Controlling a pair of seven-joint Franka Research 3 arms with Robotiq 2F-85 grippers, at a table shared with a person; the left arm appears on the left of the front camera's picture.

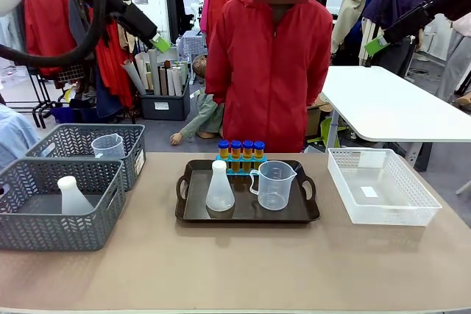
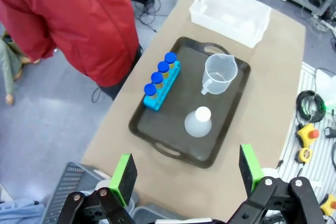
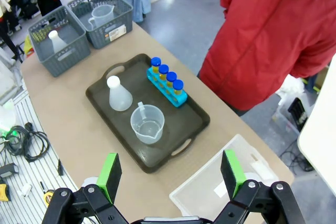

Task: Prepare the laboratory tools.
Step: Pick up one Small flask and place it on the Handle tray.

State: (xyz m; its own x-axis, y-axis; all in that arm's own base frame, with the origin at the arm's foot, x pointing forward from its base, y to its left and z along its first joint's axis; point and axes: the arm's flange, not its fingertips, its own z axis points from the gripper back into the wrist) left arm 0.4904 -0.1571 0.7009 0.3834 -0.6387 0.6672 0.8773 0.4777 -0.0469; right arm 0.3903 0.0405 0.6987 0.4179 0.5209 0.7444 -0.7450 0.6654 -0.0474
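Note:
A dark tray [image 1: 246, 218] sits mid-table. On it stand a translucent white conical flask [image 1: 219, 188], a clear measuring beaker [image 1: 274, 185] with a handle, and a blue rack [image 1: 241, 162] holding several orange blue-capped tubes [image 1: 241, 148] at the tray's far edge. My left gripper [image 1: 159, 41] hangs high at the upper left, open and empty. From above, the left gripper [image 2: 186, 174] frames the flask [image 2: 198, 121], beaker [image 2: 218, 74] and rack [image 2: 162, 85]. My right gripper [image 1: 375, 45] hangs high at the upper right, and the right gripper [image 3: 170, 174] is open and empty.
Two grey baskets stand at the table's left: the near basket [image 1: 44, 229] holds another flask [image 1: 73, 195], the far basket [image 1: 136, 145] another beaker [image 1: 108, 146]. A white basket [image 1: 383, 215] sits right of the tray. A person in a red jacket [image 1: 268, 71] stands at the far edge.

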